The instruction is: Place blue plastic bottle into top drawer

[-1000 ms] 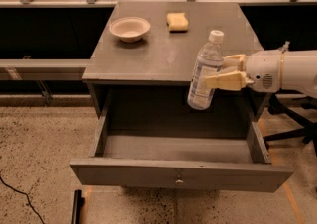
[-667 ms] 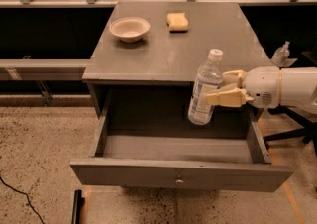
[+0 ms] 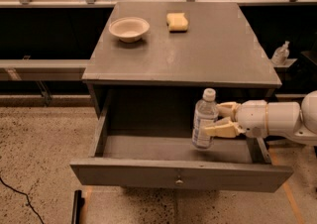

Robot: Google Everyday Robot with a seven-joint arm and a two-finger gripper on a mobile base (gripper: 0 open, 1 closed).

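— Where is the blue plastic bottle (image 3: 204, 119)?

— It hangs nearly upright inside the open top drawer (image 3: 178, 173), in the right half, with its white cap (image 3: 209, 94) just below the front edge of the table (image 3: 198, 54). I cannot tell whether its base touches the drawer floor.

— And the pincer (image 3: 213, 119)?

— It comes in from the right on the white arm (image 3: 277, 119). Its 2 tan fingers (image 3: 223, 129) pinch the bottle at mid-height, 1 above the other, spread only as wide as the bottle's body.

— What is hard to see?

— The bottle's label is pale and its print is unreadable. The arm is cut off at the right edge. The drawer's right wall is partly hidden behind the arm, and the space under the tabletop behind the drawer is dark.

— Counts?

— 1 drawer, pulled out, with 1 small round knob (image 3: 179, 182) at the centre of its front. On the table are 1 pale bowl (image 3: 129, 28) at the back left and 1 yellow sponge (image 3: 177, 22) just right of it, well apart from the bottle. There is 1 small pump bottle (image 3: 281, 53) on a ledge beyond the table's right side, and 1 dark cable (image 3: 15, 193) on the speckled floor at lower left.
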